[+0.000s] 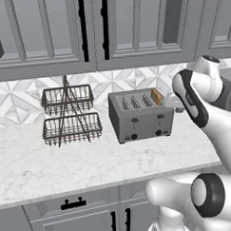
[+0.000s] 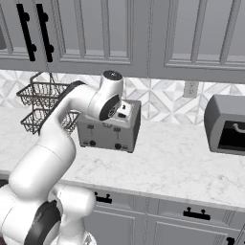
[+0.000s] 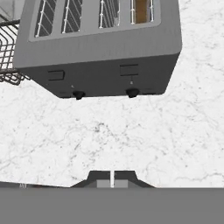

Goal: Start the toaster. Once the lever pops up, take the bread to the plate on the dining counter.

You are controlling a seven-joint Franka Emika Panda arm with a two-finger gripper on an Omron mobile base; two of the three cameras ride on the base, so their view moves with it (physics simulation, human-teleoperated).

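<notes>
Nearest the base, grey drawer fronts (image 1: 64, 212) with black handles run under the edge of the white marble tabletop (image 1: 67, 167). Above that edge the white arm (image 1: 202, 109) bends over the front of the tabletop, and in the hand view the gripper (image 3: 112, 179) looks down on bare marble, its two dark fingertips pressed together with only a thin seam between them; the jaws are closed and hold nothing. They hang in front of the toaster (image 1: 141, 115), apart from it, with open marble between them and its front face. The toaster stands toward the back of the tabletop, a boxy grey metal body with four slots on top, two small black levers and two black knobs low on its front. The bread (image 1: 157, 96) sits upright in the slot at the toaster's right end, its tan top edge poking above the opening; the hand view shows the same brown slice in that end slot. Just left of the toaster, near but not touching it, stands a two-tier dark wire basket rack (image 1: 69, 114). Well to the right on the same tabletop sits a darker grey rounded appliance (image 2: 226, 124). Behind everything runs a patterned tile backsplash (image 1: 21, 100), with grey wall cabinets (image 1: 42, 35) above.
</notes>
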